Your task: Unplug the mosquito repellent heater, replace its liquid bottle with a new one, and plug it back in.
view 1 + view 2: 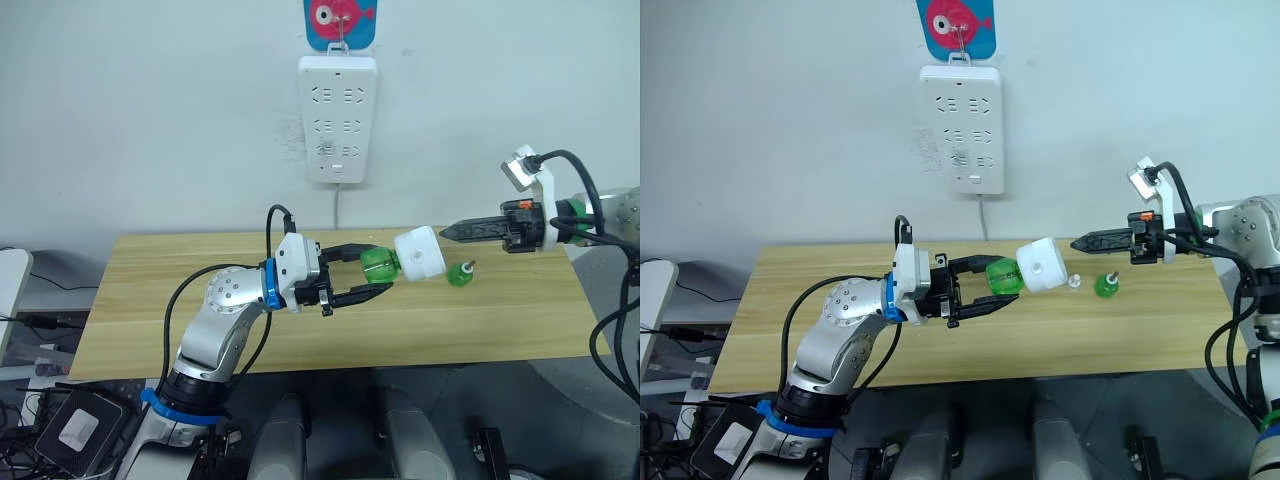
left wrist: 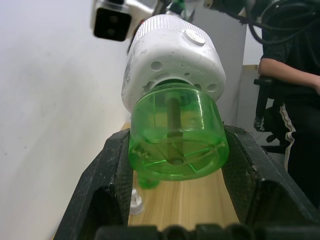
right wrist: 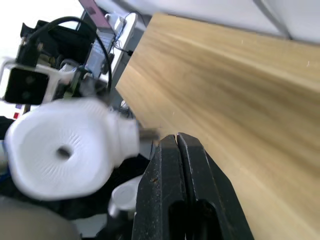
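Heater point(image 1: 420, 254) held above bench point(image 1: 480, 320), green bottle point(image 1: 378, 264) gripped in left gripper point(image 1: 385, 272) fingers. Right gripper point(image 1: 447, 233) just beside heater, fingers pressed together, empty. Second green bottle point(image 1: 461, 273) on bench. Power strip point(image 1: 338, 118) on wall.

Left wrist: 2 fingers point(image 2: 100, 185) clamp bottle, heater beyond.

Right wrist: fingers together, heater near tips.

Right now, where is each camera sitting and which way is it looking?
Left eye view: on the head, looking down at the wooden table and wall power strip; both arms show.
Right eye view: beside it, same scene.
Left wrist view: on the left wrist, looking along the left gripper clamping the green bottle of the mosquito repellent heater.
Right wrist view: on the right wrist, looking along the shut right gripper.
Shared: all show the heater.
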Available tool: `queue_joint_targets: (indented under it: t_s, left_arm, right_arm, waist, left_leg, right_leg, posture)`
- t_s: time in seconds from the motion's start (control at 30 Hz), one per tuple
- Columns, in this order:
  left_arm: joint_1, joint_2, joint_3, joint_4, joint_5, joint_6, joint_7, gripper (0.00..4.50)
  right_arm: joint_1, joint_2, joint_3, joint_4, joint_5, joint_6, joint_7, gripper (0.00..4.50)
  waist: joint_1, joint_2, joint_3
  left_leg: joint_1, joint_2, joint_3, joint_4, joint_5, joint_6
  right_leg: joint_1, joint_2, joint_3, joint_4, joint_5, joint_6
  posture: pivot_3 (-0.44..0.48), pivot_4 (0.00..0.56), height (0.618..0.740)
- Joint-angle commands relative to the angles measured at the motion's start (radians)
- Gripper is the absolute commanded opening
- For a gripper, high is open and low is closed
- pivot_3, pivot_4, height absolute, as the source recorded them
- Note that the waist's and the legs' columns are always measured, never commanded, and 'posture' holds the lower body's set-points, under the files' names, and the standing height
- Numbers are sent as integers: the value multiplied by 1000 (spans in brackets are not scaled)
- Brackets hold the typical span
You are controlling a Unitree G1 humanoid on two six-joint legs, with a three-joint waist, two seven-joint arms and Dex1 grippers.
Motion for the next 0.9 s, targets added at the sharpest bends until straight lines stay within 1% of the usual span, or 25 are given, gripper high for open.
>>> queue_joint_targets:
  t_s: [0.03,0.1,0.2,0.3,0.4,0.47,0.57,0.77,0.9]
  left_arm:
    - [0,-1,-15,-61,-26,5,-3,2230]
    - [-9,-6,-14,-64,-30,18,7,2230]
    - [-24,-20,3,-58,-45,57,44,2230]
    - [-31,-21,19,-40,-43,81,77,2230]
    - [-30,-13,25,-16,-21,70,92,2230]
    - [-27,-9,22,-1,-7,57,97,2230]
    - [-22,-9,16,9,2,44,91,2230]
    - [-26,-13,4,16,11,35,80,2230]
    - [-29,-11,-1,18,13,31,74,2230]
  right_arm:
    - [6,69,-45,-8,-24,-42,-71,32]
    - [47,133,-67,-67,0,-17,-114,32]
    - [118,191,-105,-166,38,32,-171,32]
    - [174,188,-169,-280,121,148,-194,32]
    - [211,171,-234,-389,222,274,-200,32]
    - [221,170,-273,-432,286,330,-224,32]
    - [214,177,-302,-454,383,343,-295,32]
    - [137,186,-310,-409,538,343,-433,32]
    - [63,189,-301,-364,587,343,-488,32]
  waist:
    - [0,0,0]
    - [1,0,0]
    - [6,0,0]
    - [16,0,0]
    - [17,0,0]
    - [18,0,0]
    - [18,0,0]
    - [15,0,0]
    - [13,0,0]
  left_leg:
    - [0,0,0,0,0,0]
    - [0,0,0,0,0,0]
    - [0,0,-1,0,0,0]
    - [-1,-1,-1,1,0,0]
    - [0,-1,-1,1,0,0]
    - [0,-1,-1,1,0,0]
    - [0,0,-1,1,0,0]
    - [0,0,-1,1,0,0]
    - [0,0,0,1,0,0]
  right_leg:
    - [0,0,0,0,0,0]
    - [0,0,0,0,0,0]
    - [0,0,0,0,0,0]
    - [0,-1,0,0,0,0]
    - [0,-1,0,1,0,0]
    - [0,-1,-1,1,0,0]
    - [0,0,-1,1,0,0]
    - [0,0,0,1,0,0]
    - [0,0,0,1,0,0]
  posture:
    - [-58,278,740]
    - [-54,276,740]
    - [-54,276,740]
    - [-41,275,740]
    - [-40,274,740]
    - [-43,273,740]
    - [-47,271,740]
    - [-66,266,740]
    - [-71,267,740]
